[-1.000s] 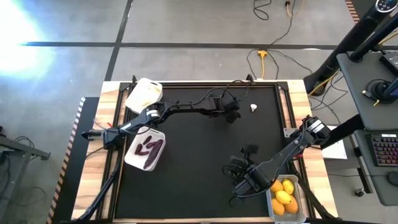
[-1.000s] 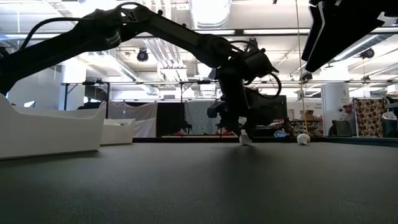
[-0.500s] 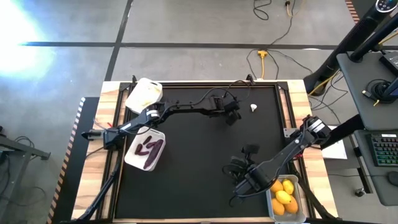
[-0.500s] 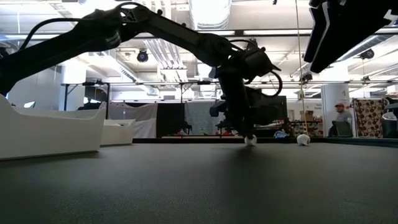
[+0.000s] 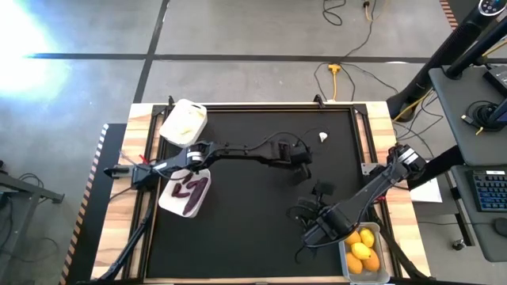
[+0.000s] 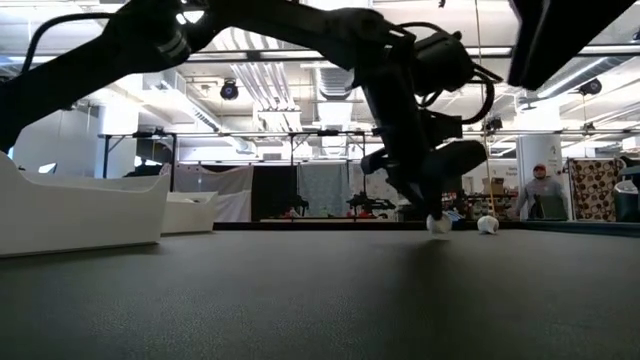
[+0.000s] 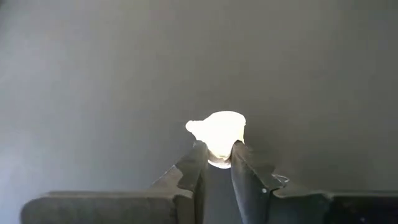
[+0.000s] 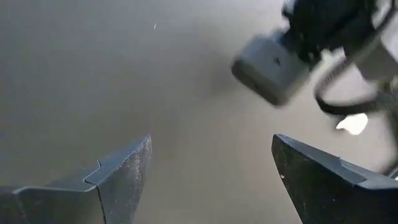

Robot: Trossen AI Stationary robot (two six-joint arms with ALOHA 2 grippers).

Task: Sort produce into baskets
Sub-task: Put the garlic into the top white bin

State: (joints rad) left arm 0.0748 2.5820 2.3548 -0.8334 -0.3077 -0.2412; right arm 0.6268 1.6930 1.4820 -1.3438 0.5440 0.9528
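Black matting runs under my left gripper [image 7: 217, 163], which has swung nearer the middle since a second ago, clenched on a garlic bulb [image 7: 219, 132]; next, its basket. My right gripper [image 8: 211, 168] waits, fingers spread.

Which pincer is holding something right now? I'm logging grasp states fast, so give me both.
Left pincer: shut on a white garlic bulb, low over the mat.
Right pincer: open, holding nothing, near the fruit basket.

Beyond my left hand lies a grey concrete floor [image 5: 238, 32] with a yellow cable [image 5: 337, 75]; far behind it, ceiling lights [image 6: 340, 25] and a person [image 6: 540, 195].
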